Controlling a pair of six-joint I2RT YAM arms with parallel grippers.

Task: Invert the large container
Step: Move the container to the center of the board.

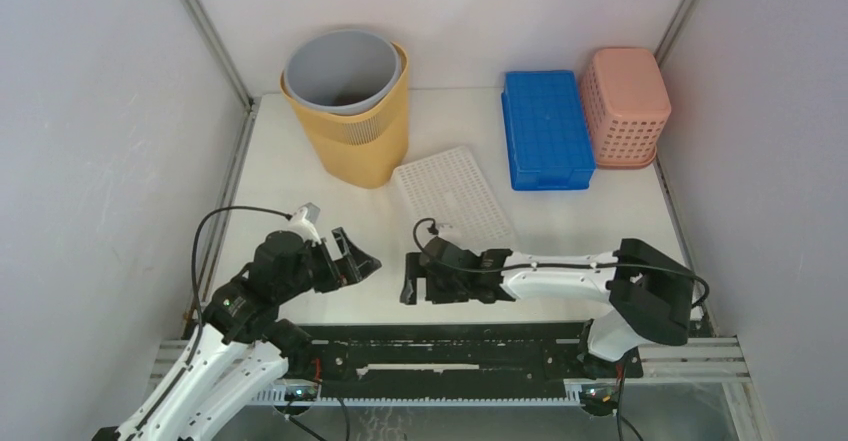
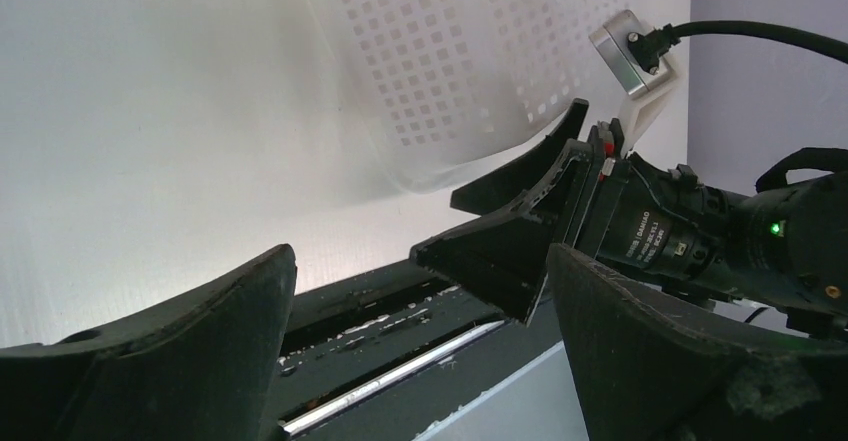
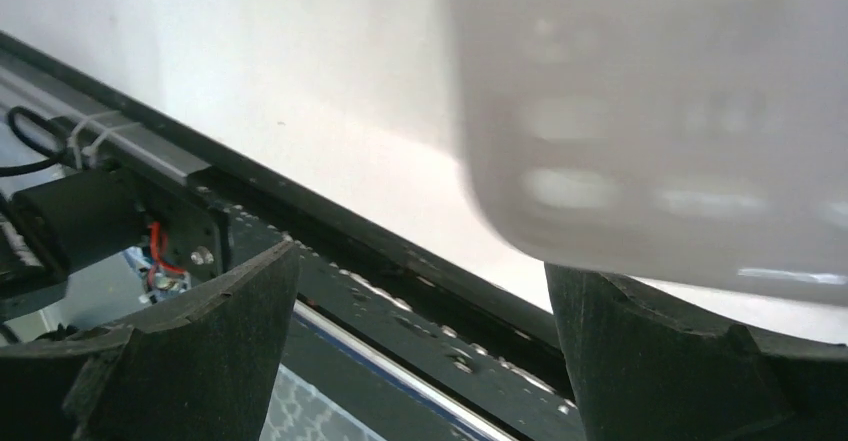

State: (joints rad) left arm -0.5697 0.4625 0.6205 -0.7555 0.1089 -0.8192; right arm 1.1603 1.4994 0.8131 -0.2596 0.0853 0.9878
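One large container [image 1: 348, 111], mid-table

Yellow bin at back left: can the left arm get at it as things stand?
Probably yes. The left gripper is open and empty, with only bare table between it and the yellow bin; the white tray lies off to the right.

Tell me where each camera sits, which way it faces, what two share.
Top external: above, behind the bases, looking down at the table; both arms, left gripper and right gripper open.
Left wrist: on that wrist, looks past own fingers at right gripper and white tray.
Right wrist: on that wrist, looks past own fingers at the table's near rail.
Shared: top and left wrist both show right gripper.
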